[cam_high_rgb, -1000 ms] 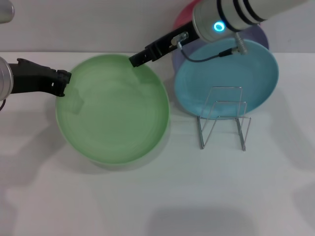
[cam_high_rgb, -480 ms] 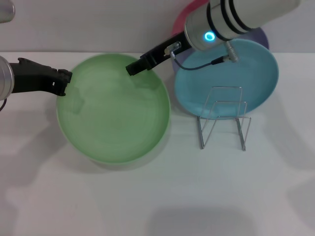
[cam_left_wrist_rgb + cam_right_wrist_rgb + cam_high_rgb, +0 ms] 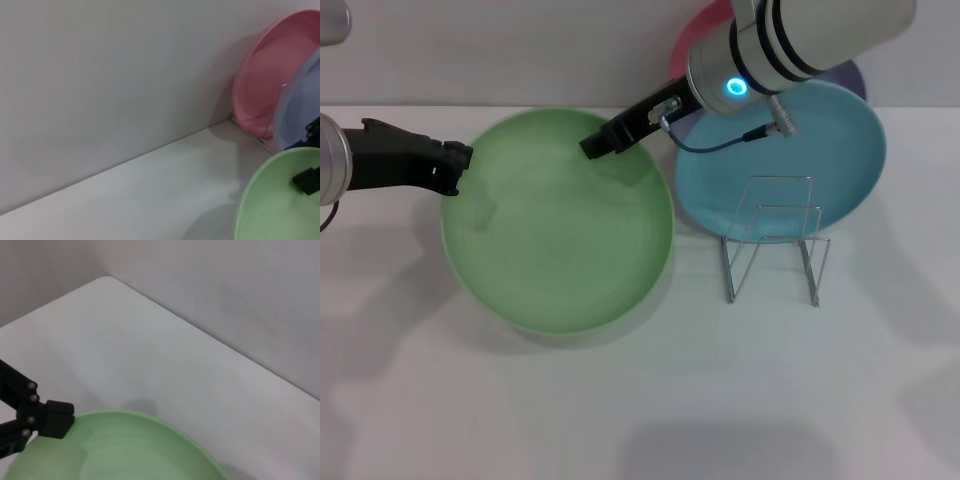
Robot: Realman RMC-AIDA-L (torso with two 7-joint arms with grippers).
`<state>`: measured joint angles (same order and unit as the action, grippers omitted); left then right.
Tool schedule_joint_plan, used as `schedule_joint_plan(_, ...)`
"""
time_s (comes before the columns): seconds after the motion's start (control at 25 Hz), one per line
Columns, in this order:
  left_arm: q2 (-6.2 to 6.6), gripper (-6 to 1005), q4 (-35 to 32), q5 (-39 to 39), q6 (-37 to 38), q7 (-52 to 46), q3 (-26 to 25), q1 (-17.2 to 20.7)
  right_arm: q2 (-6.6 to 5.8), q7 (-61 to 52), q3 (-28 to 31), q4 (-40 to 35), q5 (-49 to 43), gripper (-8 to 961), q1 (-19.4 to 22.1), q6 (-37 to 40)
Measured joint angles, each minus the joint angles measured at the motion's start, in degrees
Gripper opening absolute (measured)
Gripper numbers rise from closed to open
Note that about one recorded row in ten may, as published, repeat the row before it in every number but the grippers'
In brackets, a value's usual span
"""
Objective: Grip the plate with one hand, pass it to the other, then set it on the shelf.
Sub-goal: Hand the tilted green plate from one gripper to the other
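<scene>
The light green plate [image 3: 555, 240] is held above the white table. My left gripper [image 3: 457, 166] is shut on its left rim, as the right wrist view [image 3: 56, 421] also shows. My right gripper [image 3: 596, 142] is at the plate's far right rim. In the left wrist view one of its black fingers sits inside the plate [image 3: 270, 212] and the other behind the rim, with a gap between them. The silver wire shelf [image 3: 775, 240] stands on the table to the right of the plate, with plates standing in it.
A turquoise plate [image 3: 820, 140] stands in the shelf. A lavender plate [image 3: 850, 75] and a pink plate [image 3: 695, 35] stand behind it against the back wall. The pink plate [image 3: 270, 85] also shows in the left wrist view.
My left gripper has carried the green plate a little to the right. My right gripper has moved down at the plate's far rim.
</scene>
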<state>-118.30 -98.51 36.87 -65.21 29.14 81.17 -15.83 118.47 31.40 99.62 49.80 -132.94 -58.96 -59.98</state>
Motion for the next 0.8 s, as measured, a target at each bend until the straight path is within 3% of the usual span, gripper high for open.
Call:
schedule_joint_plan(0.04,0.0,16,0.0,0.0,0.0,0.0,0.0,0.0,0.08,0.0,0.0,-0.2,0.0,594,0.0,0.2)
schedule_joint_plan(0.24,-0.02,17,0.0,0.1,0.1,0.0,0.0,0.1,0.44,2.5,-0.1,0.2,0.0,345,0.5,0.4)
schedule_joint_plan(0.48,-0.03,17,0.0,0.3,0.4,0.0,0.8,0.2,0.45,3.0,-3.1,4.8,0.0,162,3.3,1.0)
schedule_joint_plan(0.56,-0.06,17,0.0,0.3,0.7,0.0,1.3,0.3,0.45,3.0,-3.4,5.3,0.0,150,3.6,1.0)
schedule_joint_plan(0.8,-0.16,189,-0.1,0.4,2.1,0.0,2.1,0.4,0.45,3.0,-3.7,6.3,-0.2,112,4.5,0.8)
